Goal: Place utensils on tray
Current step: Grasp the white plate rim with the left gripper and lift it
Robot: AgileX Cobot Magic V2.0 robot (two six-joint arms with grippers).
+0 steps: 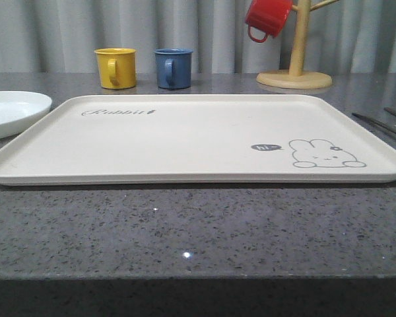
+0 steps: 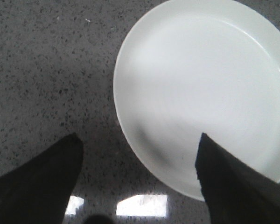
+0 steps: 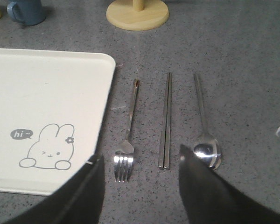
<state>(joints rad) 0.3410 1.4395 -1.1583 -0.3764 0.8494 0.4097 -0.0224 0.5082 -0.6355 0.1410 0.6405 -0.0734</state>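
White plate [image 1: 13, 109], three mugs [image 1: 115, 67], wooden stand [image 1: 295, 72]

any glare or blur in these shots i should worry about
Front view: small light glints on the countertop, tray sharp. Left wrist view: bright window-like reflections on the counter near the left end effector, white plate slightly soft. Right wrist view: spoon bowl glares, fork tines shine.

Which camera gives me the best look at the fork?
The right wrist view. There the fork lies whole on the counter beside the tray, tines toward the open right gripper, with the chopsticks next to it. The front view catches thin utensil handles at its right edge; which is the fork is unclear.
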